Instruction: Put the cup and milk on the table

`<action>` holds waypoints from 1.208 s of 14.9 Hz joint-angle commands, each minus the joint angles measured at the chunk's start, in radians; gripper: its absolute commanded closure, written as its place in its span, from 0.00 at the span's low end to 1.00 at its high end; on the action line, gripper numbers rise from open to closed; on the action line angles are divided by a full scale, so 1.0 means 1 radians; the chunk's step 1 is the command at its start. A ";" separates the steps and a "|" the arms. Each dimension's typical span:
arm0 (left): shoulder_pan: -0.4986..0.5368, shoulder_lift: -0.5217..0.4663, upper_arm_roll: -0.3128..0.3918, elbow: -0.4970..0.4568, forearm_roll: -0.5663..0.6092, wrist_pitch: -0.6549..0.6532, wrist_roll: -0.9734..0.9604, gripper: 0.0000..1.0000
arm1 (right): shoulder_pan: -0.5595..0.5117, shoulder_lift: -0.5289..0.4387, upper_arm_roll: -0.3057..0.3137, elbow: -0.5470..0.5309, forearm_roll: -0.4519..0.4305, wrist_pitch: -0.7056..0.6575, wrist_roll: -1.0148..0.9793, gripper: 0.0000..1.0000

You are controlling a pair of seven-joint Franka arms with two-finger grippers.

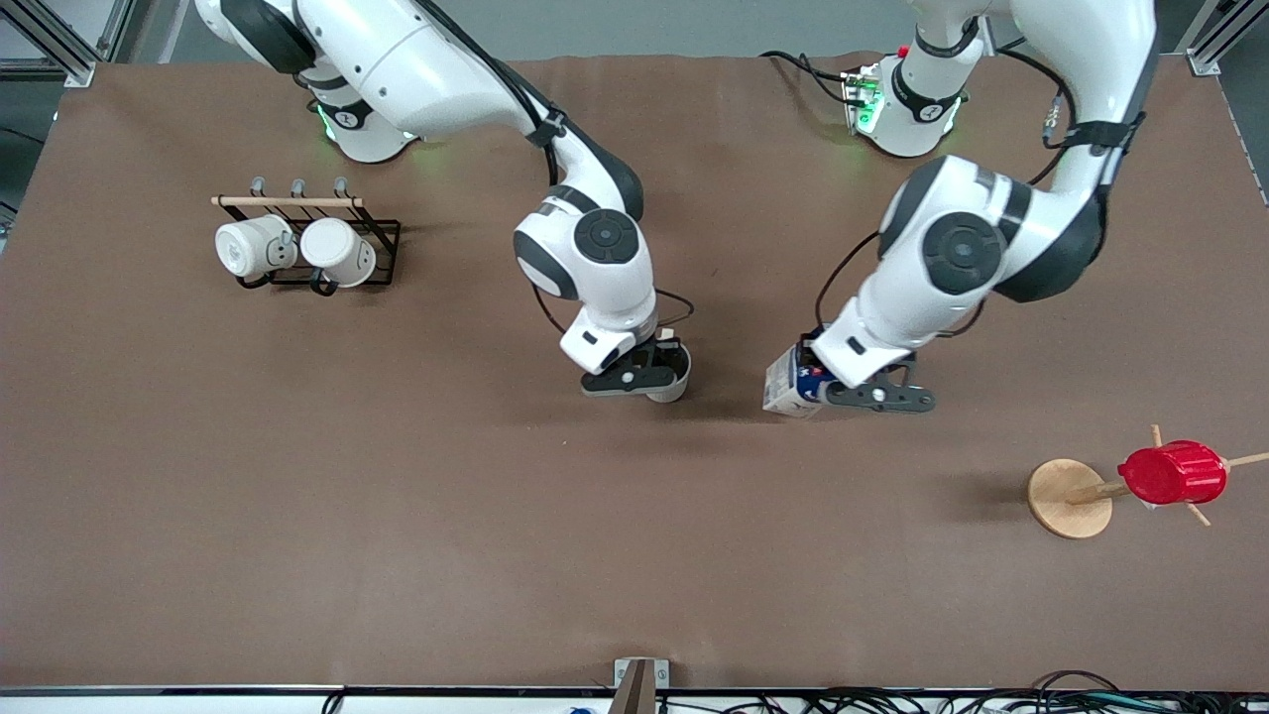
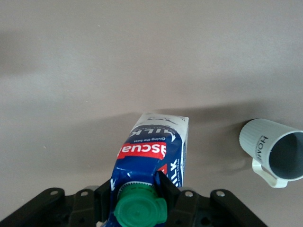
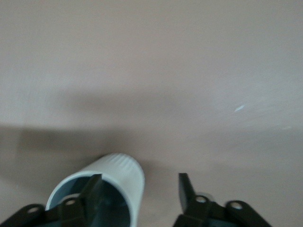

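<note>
The left gripper (image 2: 137, 189) clamps the blue-and-white milk carton (image 2: 154, 151) below its cap, lowering it upright onto the brown table (image 1: 297, 496), while the right gripper's (image 3: 139, 189) spread jaws have 1 finger inside the off-white ribbed cup (image 3: 111, 187).

Two white mugs (image 1: 295, 251) are hanging on a black wire rack (image 1: 382, 241); a red ribbed cup (image 1: 1173, 473) is sitting, seemingly sideways, on a wooden stand (image 1: 1069, 499).

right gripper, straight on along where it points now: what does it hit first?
Probably the table. The right gripper points down at bare brown surface; one finger is inside the cup and the other outside it, open. Whether the cup already rests on the table is unclear.
</note>
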 commanded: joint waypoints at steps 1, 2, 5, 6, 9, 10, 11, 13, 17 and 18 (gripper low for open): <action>-0.007 0.068 -0.070 0.069 0.068 -0.019 -0.118 0.90 | -0.099 -0.178 0.013 -0.035 -0.022 -0.196 0.019 0.00; -0.013 0.082 -0.085 0.072 0.090 -0.021 -0.150 0.90 | -0.138 -0.234 0.011 -0.037 -0.022 -0.285 0.016 0.00; -0.050 0.101 -0.101 0.066 0.130 -0.021 -0.228 0.90 | -0.260 -0.361 0.013 -0.037 -0.019 -0.424 0.003 0.00; -0.057 0.108 -0.102 0.066 0.142 -0.021 -0.250 0.90 | -0.302 -0.392 0.013 -0.038 -0.017 -0.447 -0.004 0.00; -0.079 0.130 -0.104 0.067 0.182 -0.019 -0.300 0.90 | -0.392 -0.475 0.011 -0.038 -0.017 -0.510 -0.036 0.00; -0.087 0.137 -0.104 0.067 0.196 -0.019 -0.319 0.90 | -0.422 -0.505 0.011 -0.038 -0.015 -0.543 -0.081 0.00; -0.090 0.140 -0.105 0.069 0.208 -0.021 -0.328 0.90 | -0.454 -0.534 0.010 -0.037 -0.008 -0.583 -0.141 0.00; -0.094 0.142 -0.130 0.069 0.225 -0.019 -0.340 0.90 | -0.515 -0.594 0.002 -0.030 0.023 -0.658 -0.261 0.00; -0.097 0.142 -0.134 0.066 0.226 -0.021 -0.339 0.90 | -0.549 -0.673 -0.105 -0.027 0.116 -0.761 -0.428 0.00; -0.097 0.142 -0.136 0.063 0.228 -0.021 -0.339 0.90 | -0.549 -0.682 -0.137 -0.024 0.133 -0.786 -0.485 0.00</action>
